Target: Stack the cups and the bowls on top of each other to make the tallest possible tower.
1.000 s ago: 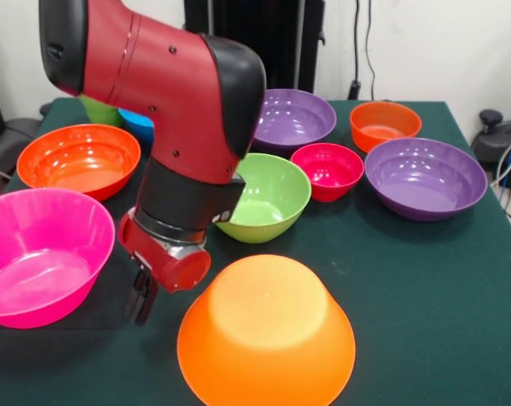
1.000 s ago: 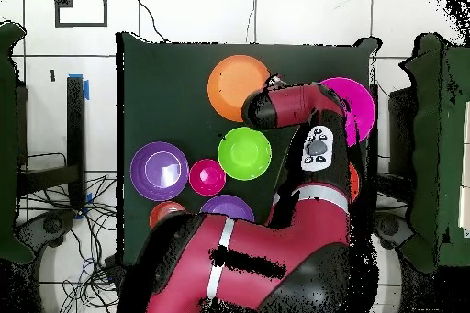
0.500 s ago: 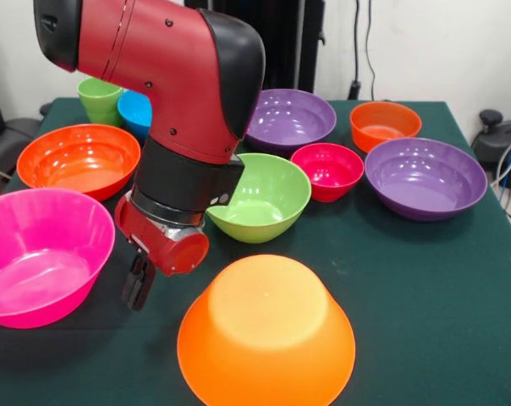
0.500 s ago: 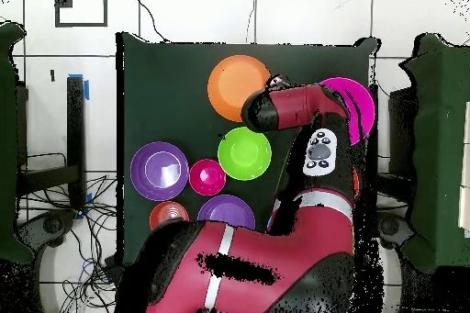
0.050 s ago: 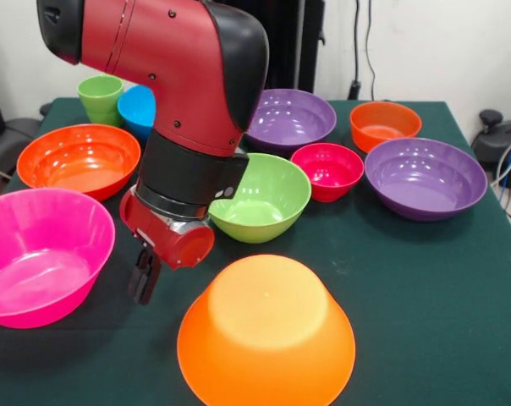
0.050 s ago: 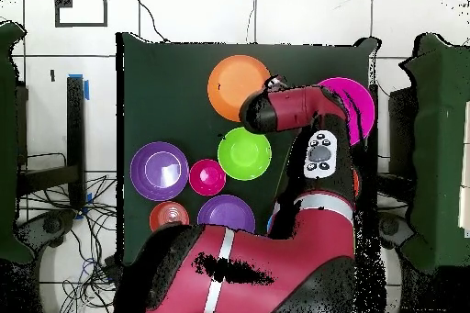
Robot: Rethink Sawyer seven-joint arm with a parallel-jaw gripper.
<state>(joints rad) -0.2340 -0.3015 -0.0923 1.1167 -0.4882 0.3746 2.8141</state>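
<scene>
The gripper hangs low over the bench in the gap between the pink bowl and the upturned orange bowl — the tower's base, nothing stacked on it yet. In the front view the pink bowl lies left, the orange base right and nearer the camera. Its fingers look drawn close together, holding nothing — the cup stands well apart at the far corner

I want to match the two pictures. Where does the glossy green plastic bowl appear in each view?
Front view: the glossy green plastic bowl sits upright near the middle, behind the upturned orange bowl, partly hidden by the arm.
Overhead view: the green bowl lies at the table's centre, directly below the orange disc.
Shared landmark: the small magenta-red bowl beside it.
</scene>
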